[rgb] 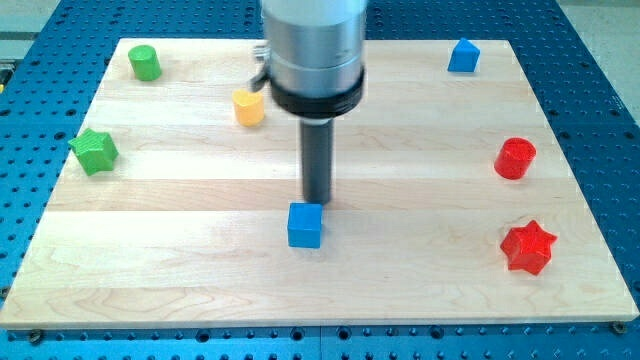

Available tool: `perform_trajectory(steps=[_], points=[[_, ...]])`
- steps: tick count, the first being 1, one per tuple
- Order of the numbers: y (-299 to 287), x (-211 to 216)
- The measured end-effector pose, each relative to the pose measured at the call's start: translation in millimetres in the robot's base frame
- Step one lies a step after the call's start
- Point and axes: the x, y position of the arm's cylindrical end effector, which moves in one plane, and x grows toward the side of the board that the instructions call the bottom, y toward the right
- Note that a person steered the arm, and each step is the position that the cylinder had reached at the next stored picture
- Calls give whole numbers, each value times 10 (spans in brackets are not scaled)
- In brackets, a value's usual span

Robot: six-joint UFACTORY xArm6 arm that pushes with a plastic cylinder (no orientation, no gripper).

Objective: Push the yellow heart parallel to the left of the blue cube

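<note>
The blue cube (305, 224) sits on the wooden board a little below the view's middle. The yellow heart (248, 106) lies toward the view's top left, well above and left of the cube. My tip (316, 203) stands just above the cube's top edge, touching or nearly touching it. The yellow heart is about a hand's width up and left of the tip, beside the arm's grey body (312, 50).
A green cylinder (144, 63) is at the top left and a green star (95, 151) at the left edge. A second blue block (463, 56) is at the top right. A red cylinder (515, 158) and a red star (527, 247) are at the right.
</note>
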Motion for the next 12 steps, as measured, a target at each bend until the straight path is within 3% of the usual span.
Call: perform_trajectory(steps=[1,3,4,5,6,7,9,11,12], points=[[77,350],[-484,809],[-84,3],[357,-1115],[28,-1608],[-577,-1555],[-1196,-576],[-1039,-1344],[-1593,-824]])
